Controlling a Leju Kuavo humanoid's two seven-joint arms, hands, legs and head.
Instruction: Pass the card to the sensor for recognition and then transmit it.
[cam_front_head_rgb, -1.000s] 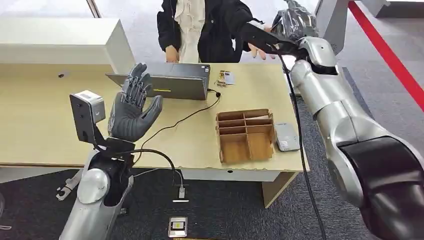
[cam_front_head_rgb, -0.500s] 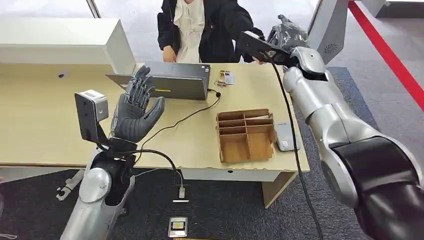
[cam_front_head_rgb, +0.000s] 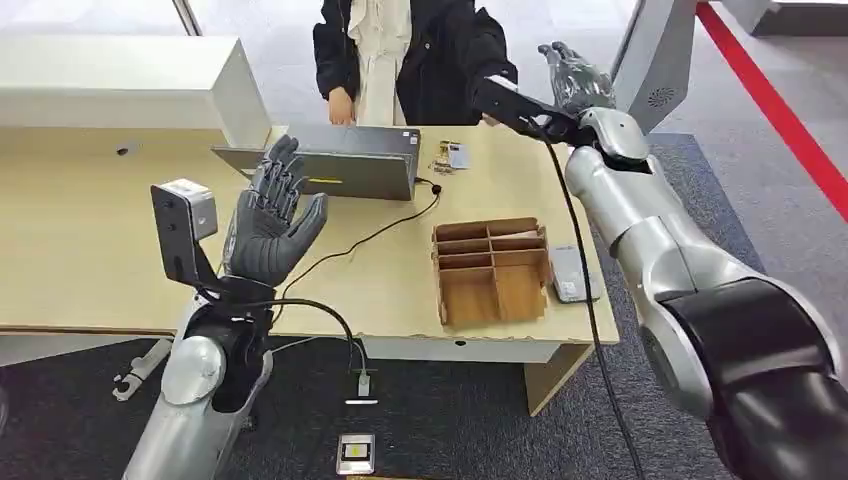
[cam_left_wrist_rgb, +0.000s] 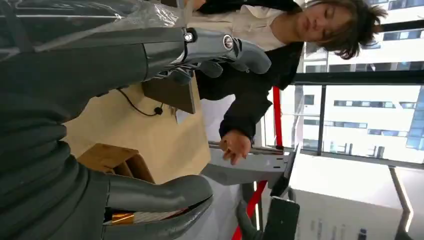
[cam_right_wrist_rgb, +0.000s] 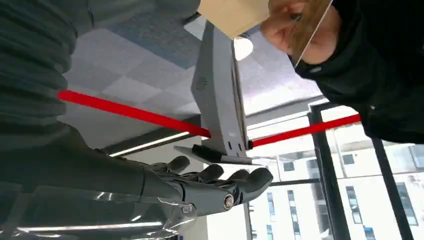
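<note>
The left hand (cam_front_head_rgb: 268, 222) is raised upright over the front part of the desk (cam_front_head_rgb: 80, 250), palm turned toward the middle, fingers spread apart and holding nothing; in the left wrist view the same hand (cam_left_wrist_rgb: 150, 55) has its fingers extended and its thumb well away from them. The right hand (cam_front_head_rgb: 575, 72) is stretched out beyond the far right corner of the desk, near the person (cam_front_head_rgb: 420, 50) in a dark jacket who stands at the far edge; its fingers are straight and apart with nothing between them, as the right wrist view also shows (cam_right_wrist_rgb: 210, 185). In that right wrist view the person's hand (cam_right_wrist_rgb: 295, 30) holds a thin flat card (cam_right_wrist_rgb: 312, 27) edge-on, apart from the robot's fingers. On the desk, an open laptop (cam_front_head_rgb: 340, 165) sits at the far edge in front of the person, a black cable (cam_front_head_rgb: 370, 240) running from it toward the front edge. Just right of the laptop lies a small bundle of cards (cam_front_head_rgb: 452, 156). A brown divided wooden box (cam_front_head_rgb: 492, 270) stands near the right front corner, and a flat grey sensor (cam_front_head_rgb: 572, 272) lies just beside it at the right edge. A white cabinet (cam_front_head_rgb: 120, 85) stands at the far left corner.
</note>
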